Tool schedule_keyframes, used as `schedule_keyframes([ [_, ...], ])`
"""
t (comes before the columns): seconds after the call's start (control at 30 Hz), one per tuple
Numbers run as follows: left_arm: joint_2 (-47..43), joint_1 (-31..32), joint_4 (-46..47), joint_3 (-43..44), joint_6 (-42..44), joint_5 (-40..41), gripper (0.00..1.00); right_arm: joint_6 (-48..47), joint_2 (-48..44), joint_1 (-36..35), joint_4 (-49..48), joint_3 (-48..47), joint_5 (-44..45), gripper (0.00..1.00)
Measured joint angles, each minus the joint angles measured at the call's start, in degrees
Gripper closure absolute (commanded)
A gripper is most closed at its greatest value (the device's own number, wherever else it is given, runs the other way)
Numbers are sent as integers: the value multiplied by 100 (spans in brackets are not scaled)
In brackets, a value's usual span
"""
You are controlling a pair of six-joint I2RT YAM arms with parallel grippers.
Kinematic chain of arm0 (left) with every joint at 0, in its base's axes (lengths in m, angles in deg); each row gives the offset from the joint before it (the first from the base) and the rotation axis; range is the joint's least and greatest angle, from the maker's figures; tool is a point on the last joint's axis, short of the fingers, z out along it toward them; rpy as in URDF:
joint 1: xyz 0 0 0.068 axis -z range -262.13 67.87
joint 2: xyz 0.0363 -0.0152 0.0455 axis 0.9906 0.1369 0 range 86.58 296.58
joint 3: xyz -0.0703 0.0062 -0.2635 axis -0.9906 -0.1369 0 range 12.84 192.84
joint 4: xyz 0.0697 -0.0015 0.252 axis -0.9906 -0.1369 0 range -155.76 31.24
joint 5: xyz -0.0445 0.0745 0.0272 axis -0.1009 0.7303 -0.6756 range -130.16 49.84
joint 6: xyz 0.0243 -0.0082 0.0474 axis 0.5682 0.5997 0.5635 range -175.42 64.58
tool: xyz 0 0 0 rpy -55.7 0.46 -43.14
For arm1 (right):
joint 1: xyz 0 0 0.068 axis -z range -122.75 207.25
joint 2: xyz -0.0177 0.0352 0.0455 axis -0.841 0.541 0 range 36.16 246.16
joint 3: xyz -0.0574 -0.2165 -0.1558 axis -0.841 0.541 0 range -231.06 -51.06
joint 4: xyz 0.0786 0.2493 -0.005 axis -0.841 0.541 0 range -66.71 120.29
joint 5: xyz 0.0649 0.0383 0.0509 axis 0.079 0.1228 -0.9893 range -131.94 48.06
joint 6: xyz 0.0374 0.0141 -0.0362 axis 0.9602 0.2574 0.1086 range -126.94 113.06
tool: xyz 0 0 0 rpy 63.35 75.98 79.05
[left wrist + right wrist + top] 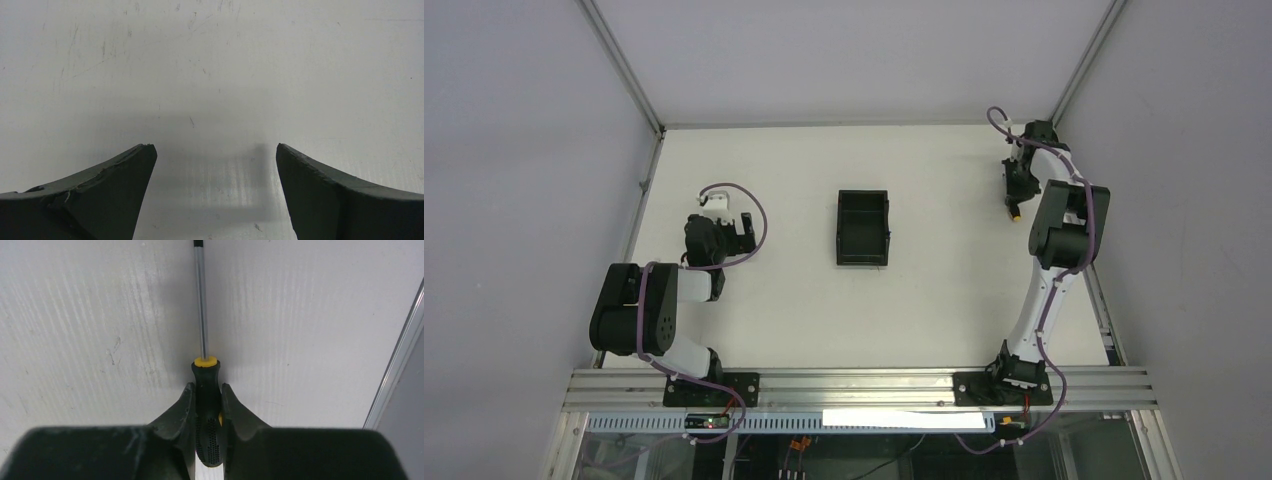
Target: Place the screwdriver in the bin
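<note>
The screwdriver [206, 390] has a thin metal shaft and a dark handle with a yellow collar. My right gripper [206, 392] is shut on its handle, low over the white table, with the shaft pointing away from the camera. In the top view this gripper [1016, 190] is at the far right of the table, and a yellow bit of the screwdriver [1017, 212] shows under it. The black open-topped bin [863, 227] stands empty at the table's middle, well left of the right gripper. My left gripper [215, 155] is open and empty over bare table at the left [734, 225].
A metal frame rail [397, 365] runs along the table's right edge, close beside the right gripper. Grey walls enclose the table at the back and both sides. An aluminium rail [854, 385] carries the arm bases at the near edge.
</note>
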Motion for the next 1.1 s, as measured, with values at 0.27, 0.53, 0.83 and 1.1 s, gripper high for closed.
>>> schedule_keyframes([
  [0.27,0,0,0,0,0,2,1,761,-426,-44,684,-122,-52,93],
  [0.53,0,0,0,0,0,0,1,2120,-2039,-439,1353,-577,-455,90],
  [0.83,0,0,0,0,0,0,1,2726,-3314,-2830,1093,-81,-608,91],
  [1.1,0,0,0,0,0,0,1,2916,-3040,-4229,463,562,-385,86],
])
